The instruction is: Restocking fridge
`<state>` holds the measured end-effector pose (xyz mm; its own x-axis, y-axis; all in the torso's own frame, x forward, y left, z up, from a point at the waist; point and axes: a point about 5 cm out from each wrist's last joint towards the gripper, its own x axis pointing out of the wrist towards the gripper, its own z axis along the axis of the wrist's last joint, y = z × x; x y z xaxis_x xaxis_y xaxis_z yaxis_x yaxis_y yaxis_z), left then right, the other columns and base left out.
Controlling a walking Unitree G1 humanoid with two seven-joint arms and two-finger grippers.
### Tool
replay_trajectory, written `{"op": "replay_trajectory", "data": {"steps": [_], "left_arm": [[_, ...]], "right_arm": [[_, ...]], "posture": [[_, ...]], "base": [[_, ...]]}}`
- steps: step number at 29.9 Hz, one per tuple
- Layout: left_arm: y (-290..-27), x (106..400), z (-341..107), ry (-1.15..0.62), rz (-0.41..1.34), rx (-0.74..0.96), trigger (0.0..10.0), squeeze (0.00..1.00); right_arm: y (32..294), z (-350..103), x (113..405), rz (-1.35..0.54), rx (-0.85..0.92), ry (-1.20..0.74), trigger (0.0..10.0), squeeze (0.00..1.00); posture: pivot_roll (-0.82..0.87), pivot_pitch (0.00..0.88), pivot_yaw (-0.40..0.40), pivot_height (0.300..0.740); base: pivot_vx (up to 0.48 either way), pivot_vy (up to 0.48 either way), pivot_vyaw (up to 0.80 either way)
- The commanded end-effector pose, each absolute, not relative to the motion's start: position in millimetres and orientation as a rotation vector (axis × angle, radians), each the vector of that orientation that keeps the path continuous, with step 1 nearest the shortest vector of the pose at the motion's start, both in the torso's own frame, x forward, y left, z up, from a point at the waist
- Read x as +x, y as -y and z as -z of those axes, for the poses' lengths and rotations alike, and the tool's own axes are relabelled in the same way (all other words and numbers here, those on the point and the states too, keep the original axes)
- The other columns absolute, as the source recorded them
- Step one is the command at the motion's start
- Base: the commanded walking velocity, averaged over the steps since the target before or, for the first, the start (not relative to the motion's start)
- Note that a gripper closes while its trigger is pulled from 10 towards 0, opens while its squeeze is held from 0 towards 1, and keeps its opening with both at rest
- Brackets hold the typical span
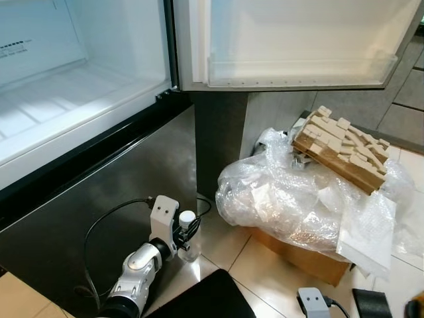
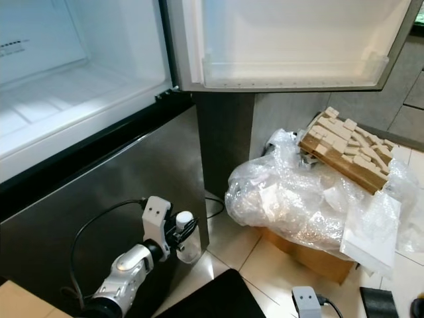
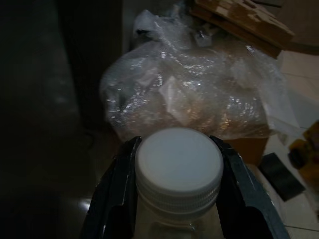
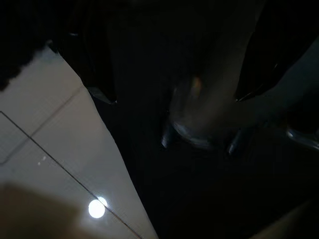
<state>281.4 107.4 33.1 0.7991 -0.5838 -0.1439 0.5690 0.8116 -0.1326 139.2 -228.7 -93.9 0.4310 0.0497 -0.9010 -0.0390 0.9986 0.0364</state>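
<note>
White-capped bottle (image 1: 187,233) sits clamped between the fingers of my left gripper (image 1: 184,232), low above the tiled floor (image 1: 228,248) beside the fridge's dark lower door (image 1: 99,218). My right gripper (image 4: 174,94) hangs in shadow; I cannot tell its state. Beyond, bubble wrap (image 1: 298,199) covers a cardboard box (image 1: 311,260), and the open fridge (image 1: 79,79) stands above.

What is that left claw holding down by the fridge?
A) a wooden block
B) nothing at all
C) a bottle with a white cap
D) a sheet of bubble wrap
C: the left claw has its two black fingers closed on either side of a clear bottle with a white screw cap, held low in front of the open fridge.
</note>
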Motion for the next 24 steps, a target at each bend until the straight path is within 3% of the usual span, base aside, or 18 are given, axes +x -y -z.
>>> {"op": "replay_trajectory", "data": {"steps": [1,9,14,24], "left_arm": [[-104.7,281.4,-34.3,-0.173,0.633,-0.089,10.0,0.00],[-104.8,282.0,-34.6,-0.171,0.628,-0.096,10.0,0.00],[-104.9,282.6,-35.2,-0.169,0.625,-0.096,10.0,0.00],[-107.8,285.3,-37.6,-0.158,0.608,-0.105,10.0,0.00]], "right_arm": [[232.3,92.7,139.9,-0.045,0.005,-1.118,10.0,0.00],[231.5,92.2,140.7,-0.074,-0.003,-1.110,10.0,0.00],[230.9,91.9,141.4,-0.098,-0.025,-1.109,10.0,0.00],[230.8,91.4,143.2,-0.106,-0.047,-1.104,10.0,0.00]], "posture": [[-0.01,0.000,-0.005,0.740],[-0.01,0.000,-0.007,0.740],[-0.01,0.000,-0.007,0.740],[-0.01,0.000,-0.006,0.740]], "base": [[0.000,-0.465,0.00],[0.000,-0.465,0.00],[0.000,-0.396,0.80],[0.000,0.000,0.08]]}}
